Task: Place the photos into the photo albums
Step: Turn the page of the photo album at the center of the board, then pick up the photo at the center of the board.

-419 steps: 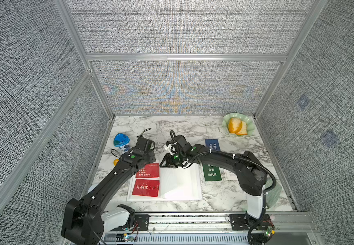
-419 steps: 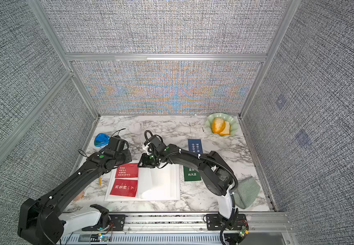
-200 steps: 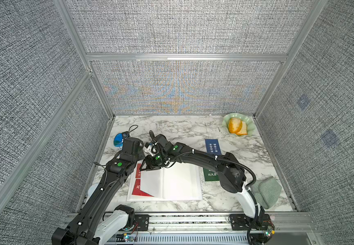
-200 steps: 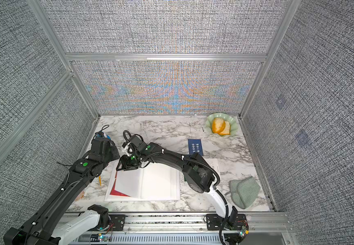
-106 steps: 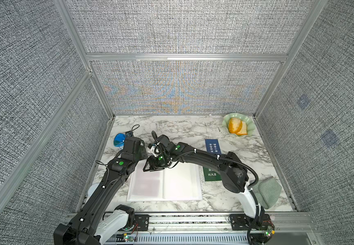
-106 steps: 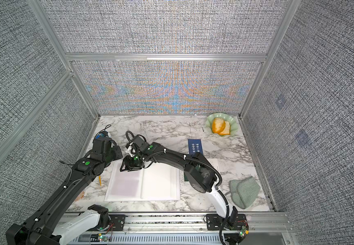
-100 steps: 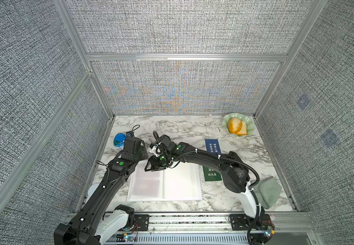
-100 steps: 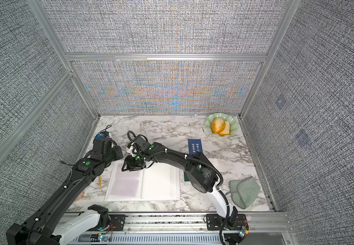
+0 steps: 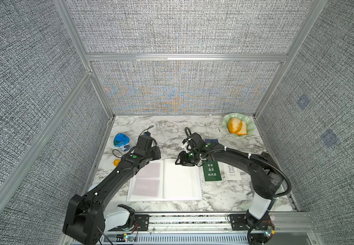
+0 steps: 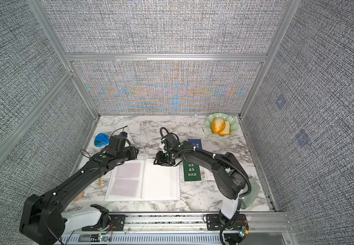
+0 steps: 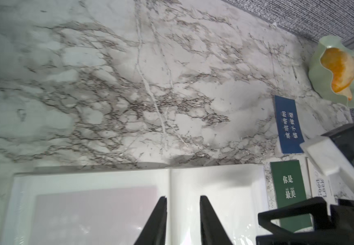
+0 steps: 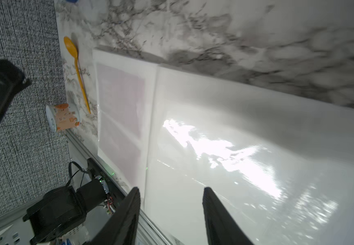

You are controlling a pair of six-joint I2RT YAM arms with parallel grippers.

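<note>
White and glossy, the large rectangular photo album (image 9: 165,182) lies open flat on the grey-veined marble tabletop (image 9: 171,131), and it serves as the landmark for everything else. Two pale reddish cards (image 9: 148,172) show faintly through its translucent left page, one nearer the far edge and one nearer the near edge; the right page is plain white. The left gripper (image 11: 183,197) hangs above the album's far edge near the centre fold, its black fingers (image 11: 159,220) a narrow gap apart with nothing between them. The right gripper (image 12: 171,188) is above the right page close to the far edge, its fingers (image 12: 127,212) set wider apart and also empty; neither gripper touches the paper. Just beside the album's right edge lies a dark green card with white Chinese characters (image 9: 212,170), and just beyond that a white card reading "Good Luck" (image 9: 232,171), partly under the right arm. A dark blue card (image 10: 195,143) lies past the album's far right corner. Well beyond that corner sits a pale green scalloped bowl holding orange food (image 9: 237,125). Past the album's far left corner stands a blue-lidded tub (image 9: 121,141); beside its left edge lie a thin orange plastic spoon (image 12: 77,67) and a small orange-labelled cup (image 12: 62,118).
</note>
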